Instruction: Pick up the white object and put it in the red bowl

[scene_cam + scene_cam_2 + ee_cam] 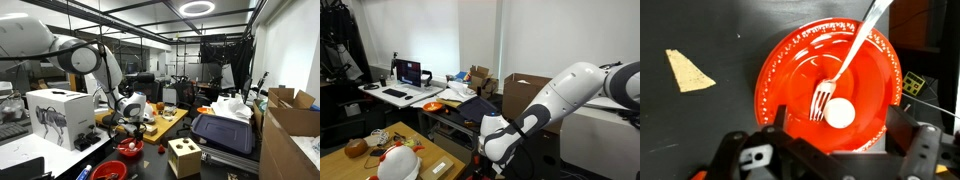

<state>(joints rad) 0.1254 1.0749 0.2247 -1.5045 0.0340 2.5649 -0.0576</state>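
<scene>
In the wrist view a white ball lies in a wide, orange-tinted red dish with a dotted rim. A silver metal fork lies in the dish, its tines touching the ball. My gripper is open and hangs over the dish, one finger on each side of the ball, holding nothing. In an exterior view the gripper is above that dish. A small plain red bowl stands nearer the table's front edge.
A wooden cube with holes stands beside the dish. A white box with a robot-dog picture is close by. A tan scrap lies on the dark tabletop. Cardboard boxes and a dark bin stand further off.
</scene>
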